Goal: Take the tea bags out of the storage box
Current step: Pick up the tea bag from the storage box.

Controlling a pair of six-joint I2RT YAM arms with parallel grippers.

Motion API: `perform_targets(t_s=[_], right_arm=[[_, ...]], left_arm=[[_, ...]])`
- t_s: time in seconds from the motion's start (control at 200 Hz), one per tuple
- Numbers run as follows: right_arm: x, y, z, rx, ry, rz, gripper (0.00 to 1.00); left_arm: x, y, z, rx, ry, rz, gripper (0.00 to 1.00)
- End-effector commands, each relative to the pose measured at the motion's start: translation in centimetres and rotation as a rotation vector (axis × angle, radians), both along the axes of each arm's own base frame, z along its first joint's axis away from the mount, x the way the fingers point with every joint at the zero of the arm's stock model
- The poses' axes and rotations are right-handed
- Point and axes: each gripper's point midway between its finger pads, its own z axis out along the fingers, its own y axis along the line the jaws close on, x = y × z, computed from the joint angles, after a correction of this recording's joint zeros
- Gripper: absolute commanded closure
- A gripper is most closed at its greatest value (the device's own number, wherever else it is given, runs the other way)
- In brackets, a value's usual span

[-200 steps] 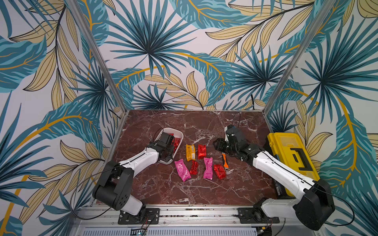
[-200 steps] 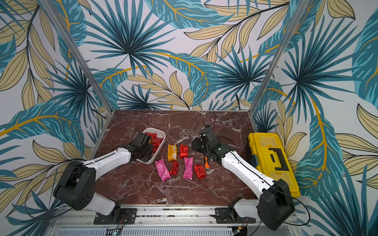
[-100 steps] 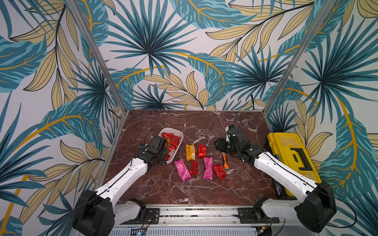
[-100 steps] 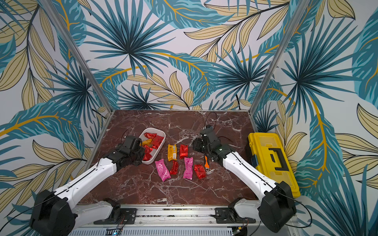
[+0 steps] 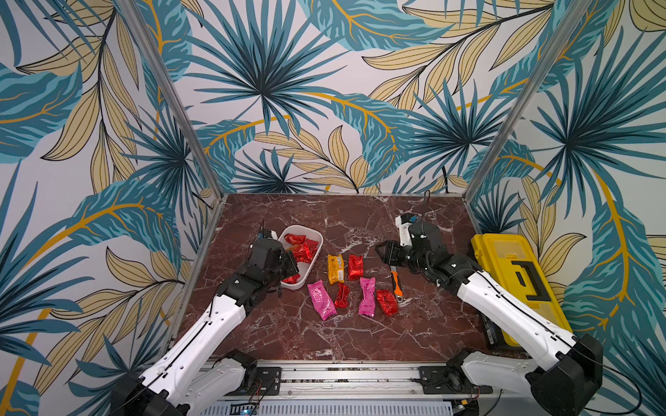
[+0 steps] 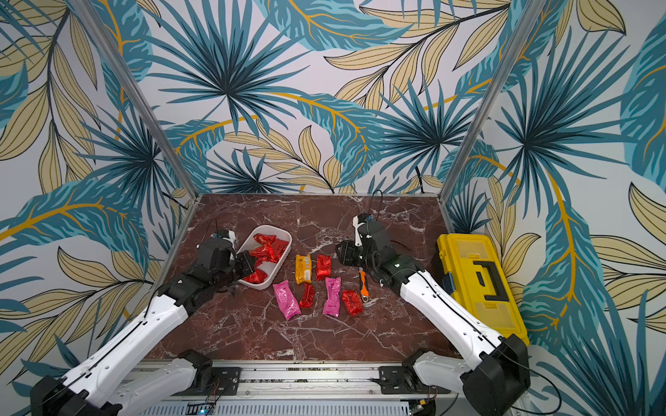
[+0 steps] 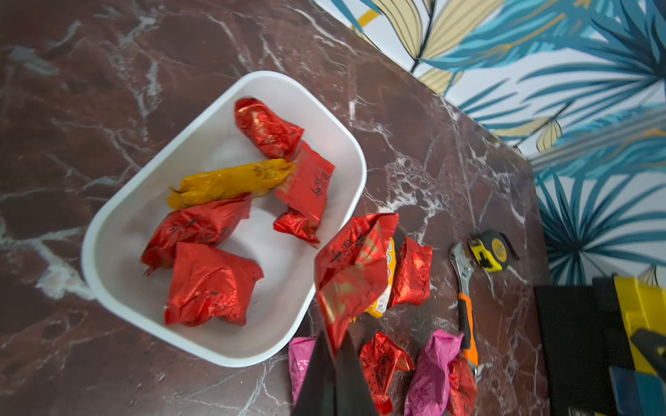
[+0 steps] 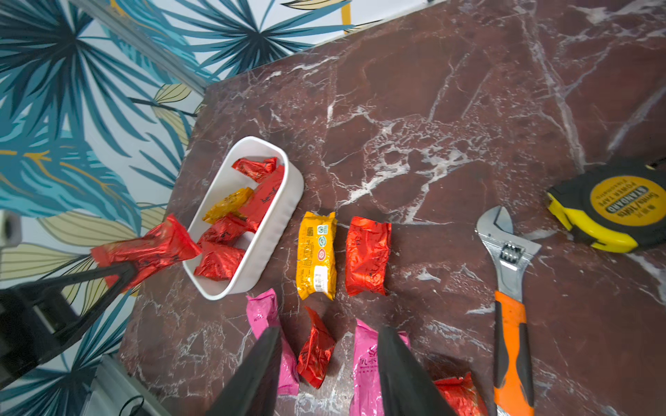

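Observation:
The white storage box [image 5: 314, 235] [image 6: 285, 236] stands left of centre and holds several red tea bags [image 7: 212, 284] and one orange-yellow tea bag [image 7: 230, 182]. My left gripper [image 5: 289, 265] [image 7: 337, 345] is shut on a crinkled red tea bag [image 7: 353, 266] [image 8: 151, 248], held in the air by the box's near end. On the marble to the right of the box lie a yellow tea bag [image 5: 335, 268], two pink ones [image 5: 322, 299] [image 5: 367, 297] and three red ones [image 5: 355, 266]. My right gripper [image 5: 383, 252] [image 8: 328, 329] hovers open and empty over their right side.
An orange-handled wrench [image 5: 396, 284] [image 8: 511, 306] lies just right of the laid-out bags, with a yellow tape measure [image 8: 612, 209] beyond it. A big yellow toolbox [image 5: 515, 284] fills the right edge. The patterned walls [image 5: 324, 108] close in the left, back and right.
My left gripper has pulled back out of the box toward its near end, carrying a red tea bag. The right arm has risen a little.

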Motion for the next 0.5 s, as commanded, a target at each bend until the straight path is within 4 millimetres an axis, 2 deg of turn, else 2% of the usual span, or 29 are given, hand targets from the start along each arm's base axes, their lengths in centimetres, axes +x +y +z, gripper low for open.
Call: perform_targets(t_s=[0.0,0.09,0.2,0.35,0.491], right_arm=[[-2.0,2.4,2.2,-0.007,-0.089,0.182,0.51],[-3.7,4.2,2.7,-0.051,-0.167,0.304,0.5],[-5.6,6.1,2.4,-0.089,-0.206,0.443,0.47],[-7.5,8.2,1.6,-0.12,-0.232,0.597,0.44],[-8.7,10.0,1.1,-0.094,-0.22,0.707,0.41]], left_arm=[[-0.5,-3.6,4.2,0.142,-0.228,-0.394,1.0],[-1.8,-5.3,5.0,0.171,-0.314,-0.581,1.0],[-3.9,-7.1,5.9,0.17,-0.419,-0.782,1.0],[-6.1,-8.2,6.5,0.176,-0.516,-0.952,1.0],[-7.9,-9.0,6.6,0.137,-0.528,-1.075,1.0]])
